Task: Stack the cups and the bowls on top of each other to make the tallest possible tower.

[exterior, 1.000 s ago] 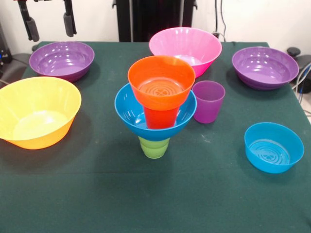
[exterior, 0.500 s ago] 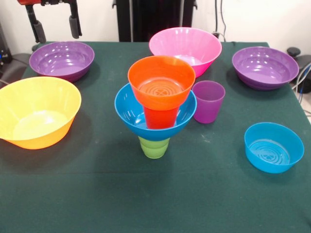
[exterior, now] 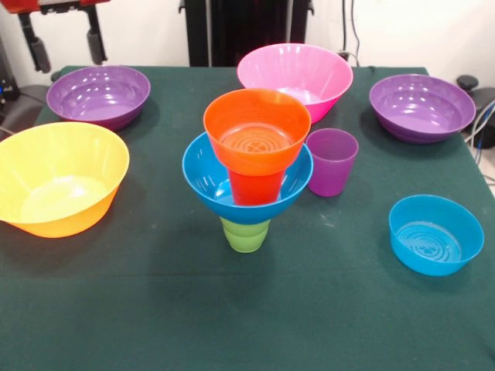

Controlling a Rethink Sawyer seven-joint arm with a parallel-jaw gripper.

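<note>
Tower (exterior: 251, 166) mid-table: green cup (exterior: 246, 234) at base, blue bowl (exterior: 209, 182), orange cup (exterior: 255, 188), orange bowl (exterior: 257, 127) on top. Gripper (exterior: 66, 50) well apart, up at top-left above purple bowl (exterior: 98, 94), jaws apart, holding nothing.

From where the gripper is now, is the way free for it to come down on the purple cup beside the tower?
Probably yes, but tightly. The gripper hangs open above the far corner. The purple cup is open from above, though the tower stands close beside it, with the pink bowl just behind.
</note>
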